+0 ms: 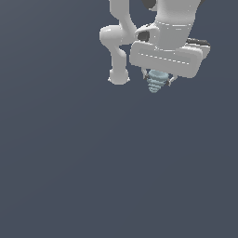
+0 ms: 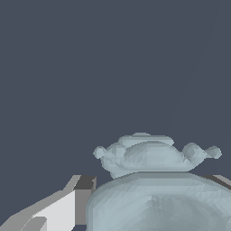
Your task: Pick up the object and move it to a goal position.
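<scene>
**A:** so where's the cone (image 1: 156, 82) right now? looks like it's hanging point-down at about 6 o'clock off the gripper (image 1: 158, 79), up near 1 o'clock of the exterior view.

**B:** yeah, wide end tucked up between the fingers, tip dangling free. The fingers are closed in snug on its upper rim, you only see little slivers of them on either side. Nothing under it but plain dark floor (image 1: 93, 176), so I'd say it's up in the air.

**A:** what worries you?

**B:** the grip is on a tapered, ridged shape. If the pads sit on a slope and not in a groove, a fast swing could let it creep downward and drop out. In the wrist view the cone (image 2: 155, 189) fills the lower part and one finger (image 2: 67, 205) just peeks past it, so I can't tell how much pad is actually touching.

**A:** and no goal marker in either shot.

**B:** right, can't judge how far it has to go.
</scene>
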